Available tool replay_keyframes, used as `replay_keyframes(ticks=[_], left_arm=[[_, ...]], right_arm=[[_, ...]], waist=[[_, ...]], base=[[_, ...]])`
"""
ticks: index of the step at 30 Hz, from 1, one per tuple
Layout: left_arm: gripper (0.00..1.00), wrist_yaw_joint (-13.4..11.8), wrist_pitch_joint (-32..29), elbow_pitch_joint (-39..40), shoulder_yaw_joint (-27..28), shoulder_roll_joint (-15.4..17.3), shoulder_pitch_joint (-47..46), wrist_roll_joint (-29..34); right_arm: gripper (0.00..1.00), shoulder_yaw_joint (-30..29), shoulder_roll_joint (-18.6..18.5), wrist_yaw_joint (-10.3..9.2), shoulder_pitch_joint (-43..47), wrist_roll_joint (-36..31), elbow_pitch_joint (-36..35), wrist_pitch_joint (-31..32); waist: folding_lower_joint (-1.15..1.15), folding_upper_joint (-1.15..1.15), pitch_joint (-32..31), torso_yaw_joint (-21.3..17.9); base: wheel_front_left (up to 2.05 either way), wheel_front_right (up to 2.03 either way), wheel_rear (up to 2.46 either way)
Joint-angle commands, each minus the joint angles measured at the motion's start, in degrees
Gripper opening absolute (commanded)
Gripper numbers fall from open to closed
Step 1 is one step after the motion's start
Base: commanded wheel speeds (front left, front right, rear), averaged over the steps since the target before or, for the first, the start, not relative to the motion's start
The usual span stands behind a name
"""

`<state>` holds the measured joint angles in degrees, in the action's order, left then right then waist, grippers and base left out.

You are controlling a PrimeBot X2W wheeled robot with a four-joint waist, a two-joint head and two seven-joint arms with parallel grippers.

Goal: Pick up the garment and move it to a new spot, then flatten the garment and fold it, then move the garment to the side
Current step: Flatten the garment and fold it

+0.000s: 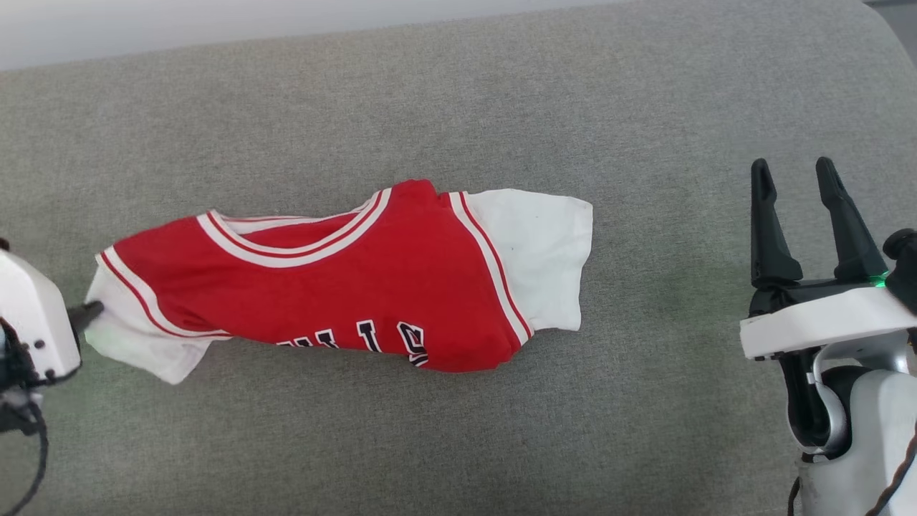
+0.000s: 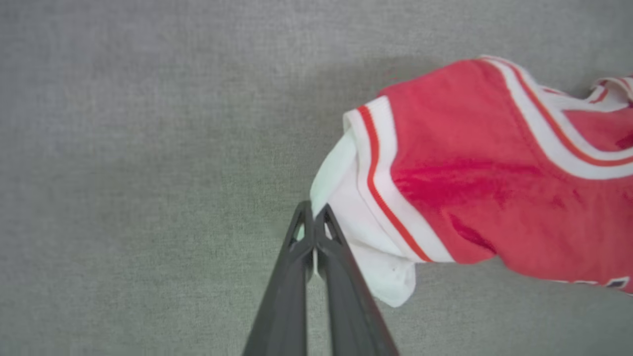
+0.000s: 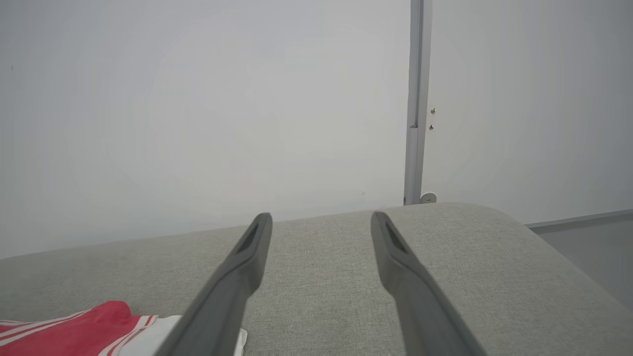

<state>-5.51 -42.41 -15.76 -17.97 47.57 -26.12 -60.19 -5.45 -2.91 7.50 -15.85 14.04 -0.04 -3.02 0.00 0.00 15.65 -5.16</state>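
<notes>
The middle and left of the worktop [image 1: 458, 107] are taken up by the garment [image 1: 372, 287], laid lengthwise. Its left end is blocked by the left gripper [image 1: 89, 314], whose jaws are closed on the white edge. Open stretches of grey fabric are left beyond the garment, on its near side, and between its white right end and the right gripper [image 1: 806, 208]. That gripper is held well apart, jaws spread. The far side is closed off by a pale wall [image 3: 198, 99] and an upright post [image 3: 418, 99].
</notes>
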Motion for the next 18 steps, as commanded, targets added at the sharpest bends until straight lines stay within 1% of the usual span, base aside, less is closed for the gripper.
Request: replay_keyframes(ticks=[1, 2, 3, 7, 11, 15, 18], left_arm=[[0.24, 0.50, 1.18, -0.38, 0.14, -0.25, 0.72, 0.31], [0.48, 0.79, 1.82, -0.83, 0.13, -0.42, 0.74, 0.49], [1.00, 1.09, 2.14, -1.36, 0.15, -0.95, 0.73, 0.18], [1.00, 1.59, 1.92, -2.99, -0.09, -1.76, -1.25, -0.11], [1.00, 0.88, -0.16, -4.68, -1.18, -1.82, -2.62, 0.37], [1.00, -0.16, -2.41, -7.27, -2.20, -2.84, -4.36, 0.43], [1.00, -0.49, -2.05, -9.66, -2.74, -3.53, -5.34, 1.12]], right_arm=[[1.00, 0.26, -0.04, -0.02, 0.23, 0.02, -0.10, 0.27], [1.00, 0.38, -0.03, -0.02, 0.22, 0.14, -0.05, 0.33], [1.00, 0.37, -0.04, -0.02, 0.24, 0.17, -0.05, 0.41], [1.00, 0.32, -0.02, -0.02, 0.21, -0.11, -0.63, 0.92], [1.00, 0.24, -0.03, -0.02, -0.15, -0.31, -1.20, 1.49], [1.00, 0.35, -0.03, -0.02, -0.33, -0.27, -1.86, 2.43], [1.00, 0.66, -0.03, -0.02, -0.54, -0.11, -2.25, 3.57]], waist=[[0.00, 0.00, 0.01, 0.02], [0.00, 0.00, 0.00, 0.05], [0.00, 0.00, -0.03, 0.09], [0.00, 0.00, 0.01, 0.23], [0.00, 0.00, 0.39, 0.24], [0.00, 0.00, 0.99, 0.15], [0.00, 0.00, 1.75, -0.02]], base=[[0.00, 0.00, 0.00], [0.00, 0.00, 0.00], [0.00, 0.00, 0.00], [0.00, 0.00, 0.00], [0.00, 0.00, 0.00], [0.00, 0.00, 0.00], [0.00, 0.00, 0.00]])
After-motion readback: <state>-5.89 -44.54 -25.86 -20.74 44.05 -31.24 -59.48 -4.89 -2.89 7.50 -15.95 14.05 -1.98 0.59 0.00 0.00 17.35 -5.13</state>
